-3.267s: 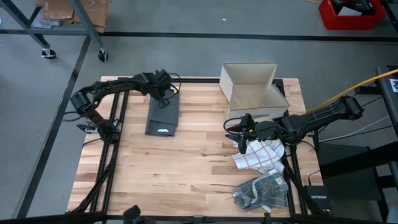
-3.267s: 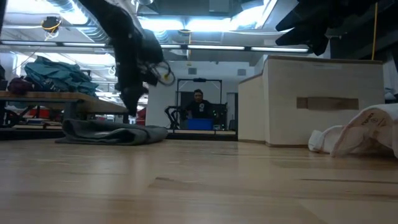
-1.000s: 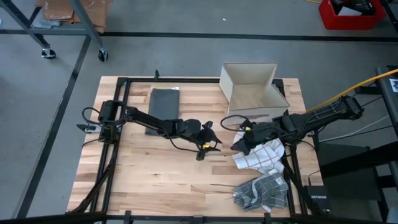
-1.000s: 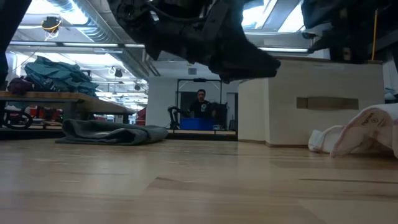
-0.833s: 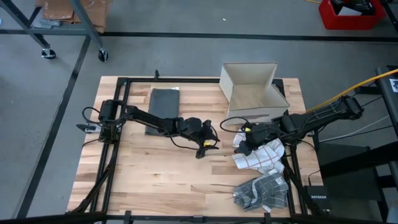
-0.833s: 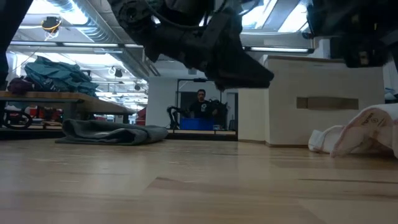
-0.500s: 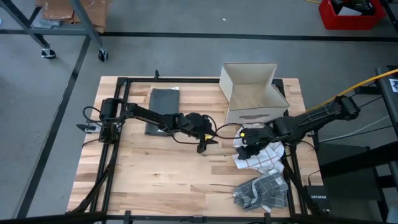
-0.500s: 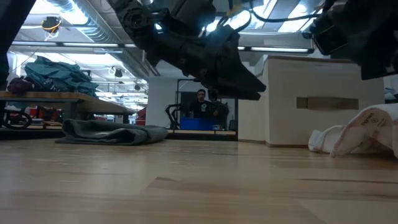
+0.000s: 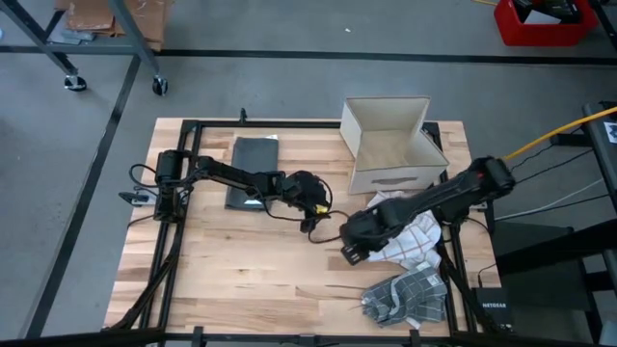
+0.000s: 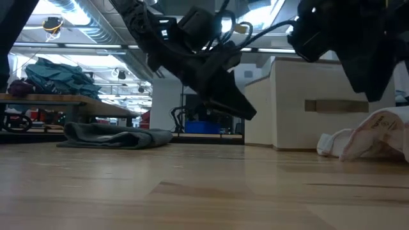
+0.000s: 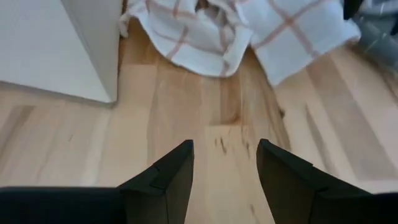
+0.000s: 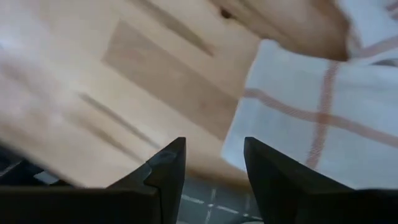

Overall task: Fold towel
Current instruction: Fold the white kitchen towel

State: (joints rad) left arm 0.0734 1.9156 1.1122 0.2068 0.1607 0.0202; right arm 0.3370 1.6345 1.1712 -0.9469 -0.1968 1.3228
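A crumpled white towel with thin brown check lines [image 9: 407, 237] lies on the wooden table at the right, also in the left wrist view [image 11: 211, 31] and the low view [image 10: 377, 137]. My left gripper [image 9: 315, 224] [image 11: 225, 158] hangs open over bare wood at mid-table, pointing at the towel. My right gripper [image 9: 349, 253] [image 12: 214, 155] is open above the towel's left edge [image 12: 298, 106], with wood between its fingers. Neither touches the towel.
A white open box [image 9: 390, 145] stands at the far right, just behind the towel. A dark folded cloth [image 9: 253, 173] lies at the far left. A grey checked cloth [image 9: 405, 294] is bunched at the near right corner. Bare wood spans the middle and near left.
My right gripper has swung from beside the box toward the table's near edge and left, to the white towel's left edge. My left gripper has stayed at about the same height and moved right to mid-table. The towel has stayed as it was.
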